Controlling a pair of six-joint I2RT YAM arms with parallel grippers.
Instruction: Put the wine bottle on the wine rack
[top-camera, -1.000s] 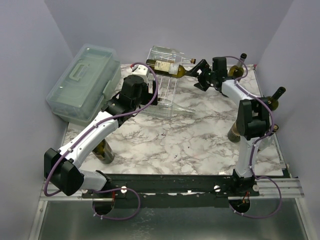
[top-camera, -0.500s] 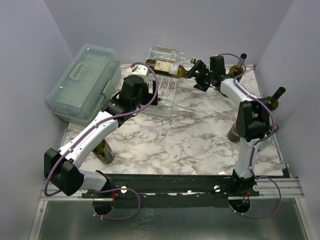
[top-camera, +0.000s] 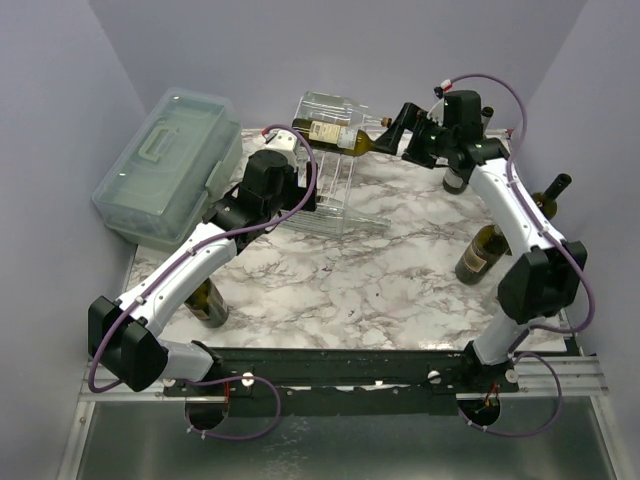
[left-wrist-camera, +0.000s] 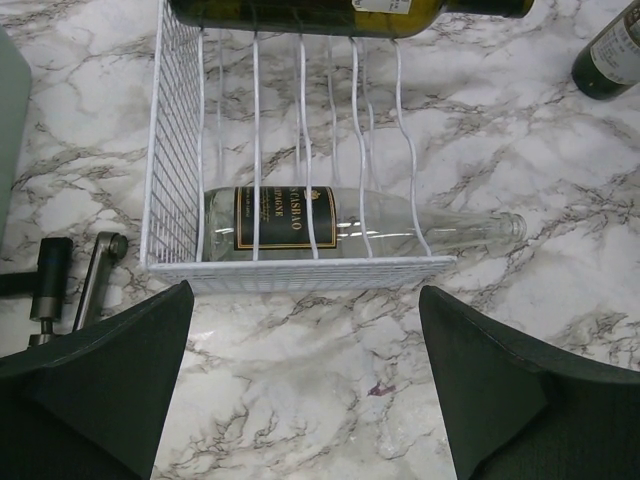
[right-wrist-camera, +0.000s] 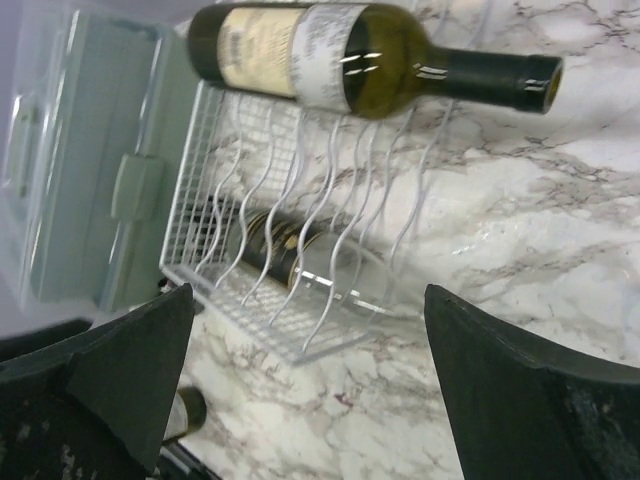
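Note:
The wine rack (top-camera: 335, 190) of clear plastic and white wire stands at the back centre. A green wine bottle (top-camera: 335, 133) with a cream label lies across its top tier, neck to the right. The same bottle (right-wrist-camera: 370, 65) fills the top of the right wrist view. A clear bottle (left-wrist-camera: 330, 220) with a dark label lies on the bottom tier. My right gripper (top-camera: 402, 135) hovers open just right of the green bottle's neck, holding nothing. My left gripper (top-camera: 265, 203) is open in front of the rack (left-wrist-camera: 300, 270), over bare marble.
A pale-green lidded storage box (top-camera: 165, 165) sits at the back left. Dark bottles stand on the right (top-camera: 480, 255) and by the right wall (top-camera: 550, 195). Another bottle (top-camera: 205, 300) stands under the left arm. A small metal tool (left-wrist-camera: 95, 275) lies left of the rack.
My right arm has risen and swung its elbow to the right, the gripper drawing slightly back from the bottle's neck. The green bottle, the rack and my left arm have stayed put.

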